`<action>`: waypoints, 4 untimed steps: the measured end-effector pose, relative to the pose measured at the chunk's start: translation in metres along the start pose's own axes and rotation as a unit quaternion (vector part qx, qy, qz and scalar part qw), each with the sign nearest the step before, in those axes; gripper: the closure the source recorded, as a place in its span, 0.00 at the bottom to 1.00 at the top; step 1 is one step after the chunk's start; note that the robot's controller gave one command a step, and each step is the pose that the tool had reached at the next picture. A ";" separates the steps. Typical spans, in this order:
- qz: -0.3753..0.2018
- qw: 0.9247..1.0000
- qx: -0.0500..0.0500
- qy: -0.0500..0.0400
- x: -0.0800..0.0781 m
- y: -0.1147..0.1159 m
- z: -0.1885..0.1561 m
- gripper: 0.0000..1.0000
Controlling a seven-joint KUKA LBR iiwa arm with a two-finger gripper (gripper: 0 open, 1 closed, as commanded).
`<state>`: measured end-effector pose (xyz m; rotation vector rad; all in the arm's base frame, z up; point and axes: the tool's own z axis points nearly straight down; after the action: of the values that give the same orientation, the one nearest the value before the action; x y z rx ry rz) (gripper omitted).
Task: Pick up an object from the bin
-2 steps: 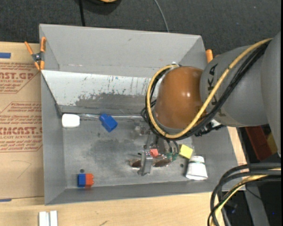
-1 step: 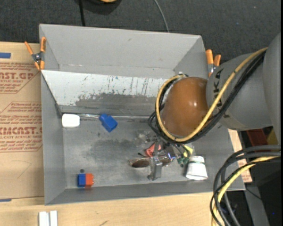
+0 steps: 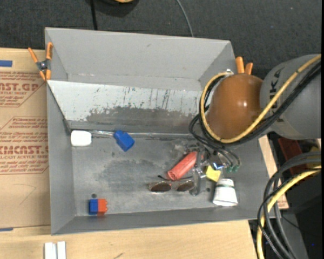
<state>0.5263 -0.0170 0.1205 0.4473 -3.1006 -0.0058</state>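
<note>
Several small things lie in the grey bin (image 3: 135,53), Jo. In the camera view, where does the end effector (image 3: 205,169) sit?

Low in the bin's right part, Sam, under the arm's orange-brown cover (image 3: 235,107) and a tangle of black and yellow cables (image 3: 204,99). It is down among a small cluster near the front wall.

Which things are nearest to it?

A pink-red tube (image 3: 182,166) lies tilted just to its left, its upper end right against the end effector. A small yellow piece (image 3: 213,174) sits just beside it on the right. A white cup-shaped container (image 3: 225,193) stands close in front of that.

Is it pinching the tube?

I cannot tell. The cables and dark parts hide whether the end effector is spread or pressed together, and I see nothing clearly between its tips.

Anything else close by?

A pair of brown sunglasses (image 3: 170,186) lies flat below the tube, near the front wall.

And the rest of the floor?

Well apart, on the left: a white block (image 3: 81,138) and a blue block (image 3: 124,141) along the back slope's foot. A small blue-and-red block (image 3: 97,206) sits alone in the front left corner.
</note>
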 end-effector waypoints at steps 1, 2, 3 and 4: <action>-0.036 0.999 0.003 -0.010 -0.006 -0.021 -0.015 0.00; -0.066 0.998 0.001 -0.004 -0.014 -0.032 0.044 0.00; -0.104 0.994 0.003 -0.010 -0.034 -0.034 0.051 1.00; -0.104 0.994 0.003 -0.010 -0.034 -0.034 0.051 1.00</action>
<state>0.5680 -0.0394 0.0694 0.7732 -3.0580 -0.0031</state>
